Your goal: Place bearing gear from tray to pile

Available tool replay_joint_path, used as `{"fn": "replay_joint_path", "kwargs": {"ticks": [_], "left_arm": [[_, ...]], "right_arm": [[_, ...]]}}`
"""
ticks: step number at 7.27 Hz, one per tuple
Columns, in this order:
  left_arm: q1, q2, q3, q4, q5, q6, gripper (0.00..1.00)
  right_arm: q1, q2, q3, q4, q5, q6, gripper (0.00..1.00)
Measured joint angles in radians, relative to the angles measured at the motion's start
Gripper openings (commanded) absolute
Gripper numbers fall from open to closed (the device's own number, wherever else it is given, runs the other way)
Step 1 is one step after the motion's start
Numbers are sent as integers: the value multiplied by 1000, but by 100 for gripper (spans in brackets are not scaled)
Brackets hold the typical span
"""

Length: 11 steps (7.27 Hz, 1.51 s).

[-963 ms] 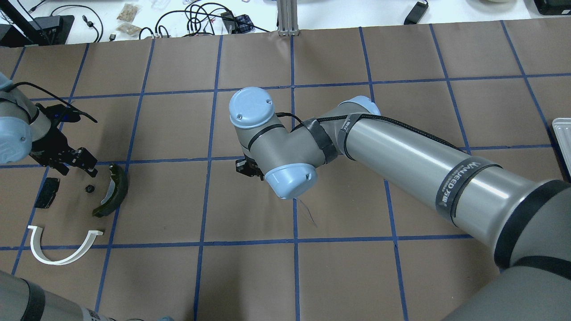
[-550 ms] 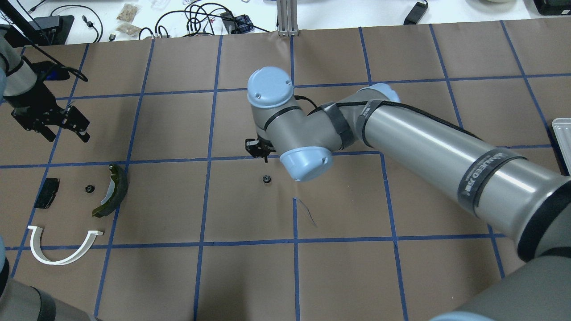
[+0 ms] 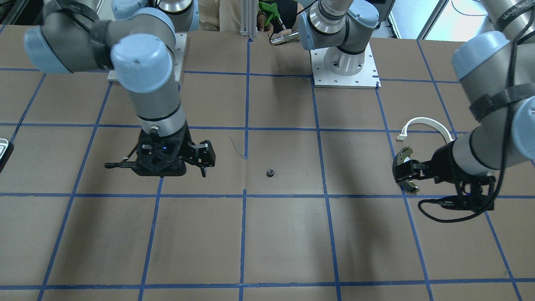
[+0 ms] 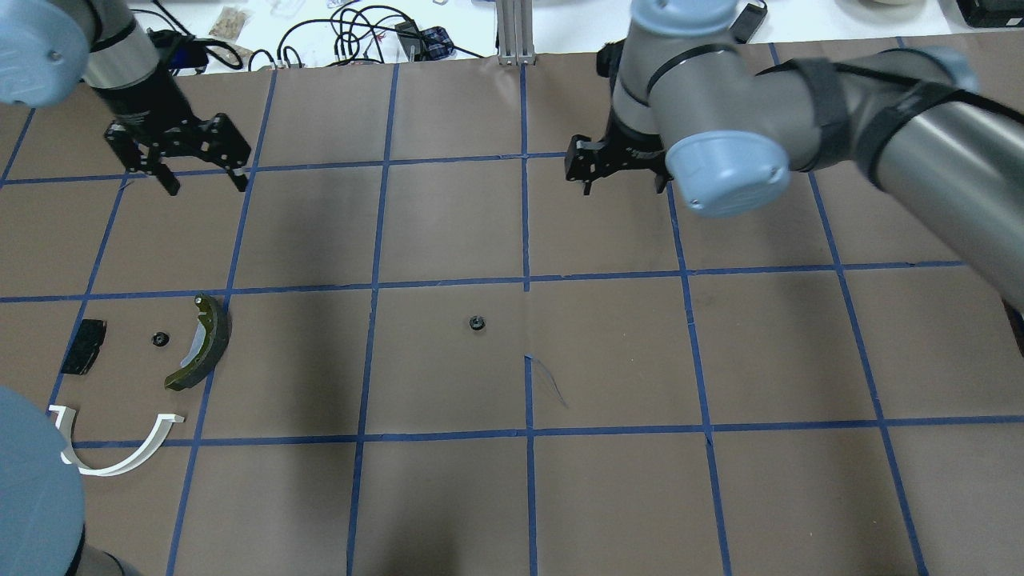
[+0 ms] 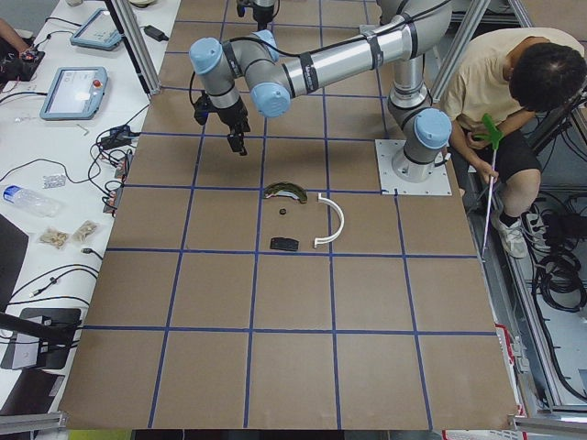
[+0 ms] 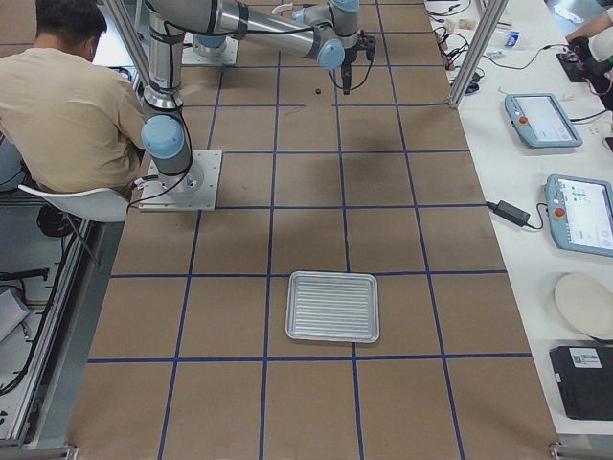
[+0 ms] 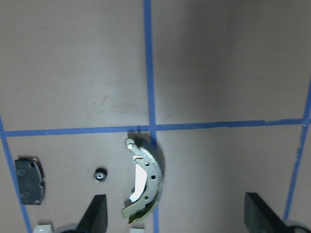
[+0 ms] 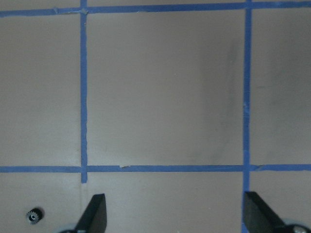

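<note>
A small black bearing gear (image 4: 478, 323) lies alone on the brown paper at mid-table; it also shows in the front view (image 3: 270, 172) and the right wrist view (image 8: 33, 215). The pile is at the near left: an olive brake shoe (image 4: 200, 342), a white arc (image 4: 120, 456), a black pad (image 4: 84, 346) and a second small gear (image 4: 160, 338). My left gripper (image 4: 205, 182) is open and empty, high above the table beyond the pile. My right gripper (image 4: 623, 182) is open and empty, beyond and right of the lone gear. The metal tray (image 6: 333, 307) stands far right.
Blue tape lines grid the paper. Cables (image 4: 352, 36) and small bags lie on the white bench past the table's far edge. A seated person (image 5: 514, 101) is behind the robot's bases. An aluminium post (image 4: 512, 32) stands at the far edge.
The right gripper has drawn back from the lone gear, up and to the far right. The left gripper has moved from the pile toward the far edge. The gear has stayed put.
</note>
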State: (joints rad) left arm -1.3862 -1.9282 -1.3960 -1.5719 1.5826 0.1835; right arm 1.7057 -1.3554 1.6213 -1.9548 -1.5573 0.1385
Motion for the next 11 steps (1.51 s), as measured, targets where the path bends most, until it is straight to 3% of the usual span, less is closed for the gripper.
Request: {"fn": "replay_joint_path", "kwargs": {"ticks": [2, 4, 5, 7, 9, 11], "left_arm": [[-171, -15, -18, 51, -19, -154, 100], [-309, -33, -111, 232, -21, -266, 100], [-356, -42, -179, 346, -21, -309, 100], [-422, -54, -312, 528, -23, -380, 100], [-464, -69, -382, 614, -24, -399, 95], [-487, -80, -402, 630, -24, -400, 89]], "right_arm": [[-50, -119, -62, 235, -2, -45, 100], [-76, -225, -62, 388, -3, -106, 100], [-100, -240, -52, 387, 2, -157, 100], [-133, -235, 2, 264, 8, -185, 100], [-137, -237, 28, 179, -2, -183, 100], [-139, -241, 36, 173, -4, -172, 100]]}}
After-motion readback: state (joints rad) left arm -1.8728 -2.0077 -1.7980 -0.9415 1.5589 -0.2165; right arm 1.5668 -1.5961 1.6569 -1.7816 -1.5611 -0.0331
